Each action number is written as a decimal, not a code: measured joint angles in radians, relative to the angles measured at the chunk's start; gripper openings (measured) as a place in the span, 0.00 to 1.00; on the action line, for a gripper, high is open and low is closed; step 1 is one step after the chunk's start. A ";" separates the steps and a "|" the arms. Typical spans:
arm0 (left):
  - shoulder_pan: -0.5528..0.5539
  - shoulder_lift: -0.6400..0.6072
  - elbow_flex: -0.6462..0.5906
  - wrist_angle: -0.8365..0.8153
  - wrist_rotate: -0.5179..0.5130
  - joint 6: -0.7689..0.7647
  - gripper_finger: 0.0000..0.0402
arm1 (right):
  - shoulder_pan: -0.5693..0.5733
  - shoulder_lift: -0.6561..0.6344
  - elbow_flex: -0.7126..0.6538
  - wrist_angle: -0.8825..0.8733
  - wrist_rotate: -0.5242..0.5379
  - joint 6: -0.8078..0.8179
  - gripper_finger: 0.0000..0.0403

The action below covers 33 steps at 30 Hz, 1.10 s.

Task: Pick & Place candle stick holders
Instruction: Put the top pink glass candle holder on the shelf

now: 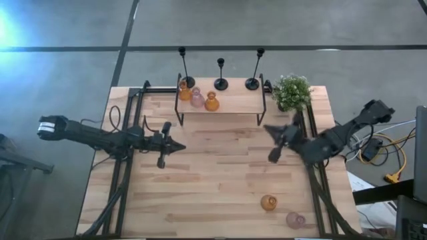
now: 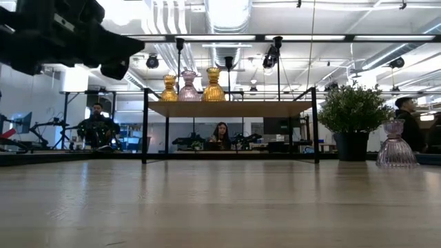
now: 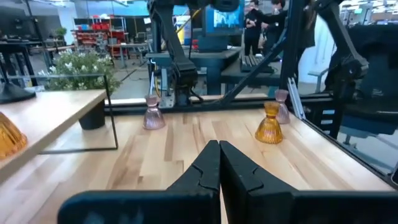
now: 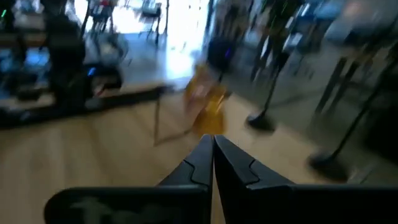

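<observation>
The wooden shelf [image 1: 220,103] stood at the far edge of the tabletop [image 1: 213,187] and serves here as the reference landmark.

Three black candle stick holders [image 1: 221,75] with thin stems and round bases stood in a row along the shelf's far edge. Three small glass holders stood on the shelf's left part: an amber one [image 1: 185,89], a pink one [image 1: 197,99] just beside it, and a second amber one [image 1: 211,102] next to that. In the low view these three [image 2: 188,85] appeared side by side on top of the shelf.

A bushy green plant [image 1: 291,91] in a dark pot stood just beside the shelf's right end.

Two further glass holders stood on the tabletop well apart from the shelf, toward the near right corner: an amber one [image 1: 269,203] and a pink one [image 1: 295,220] nearer the edge. The left wrist view showed another pink glass holder [image 3: 153,114] upright on the tabletop near the far rail.

The left gripper [image 1: 179,146] hung above the tabletop in front of the shelf's left end. Its jaws were together and held nothing, as the left wrist view confirmed [image 3: 219,163].

The right gripper [image 1: 272,157] hung in front of the shelf's right end, below the plant. Its jaws were likewise together and empty [image 4: 212,155].
</observation>
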 joint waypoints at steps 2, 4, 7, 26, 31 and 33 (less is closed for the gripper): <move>0.000 0.000 -0.008 -0.007 0.000 -0.007 0.01 | -0.001 0.050 0.052 -0.255 -0.105 0.262 0.02; 0.000 0.000 -0.015 -0.007 0.000 -0.014 0.01 | -0.001 0.097 0.103 -0.534 -0.241 0.515 0.02; 0.000 0.000 -0.022 -0.014 0.000 -0.015 0.01 | 0.007 0.160 0.167 -0.985 -0.454 0.876 0.02; 0.000 0.006 -0.022 -0.025 -0.011 -0.015 0.03 | 0.284 0.358 -0.123 -1.097 -0.462 1.825 0.02; 0.000 0.009 -0.022 -0.031 -0.013 -0.015 0.03 | 0.174 0.433 -0.136 -1.091 -0.457 1.843 0.02; 0.000 0.011 -0.022 -0.030 -0.013 -0.015 0.03 | 0.152 0.465 -0.136 -1.090 -0.454 1.844 0.02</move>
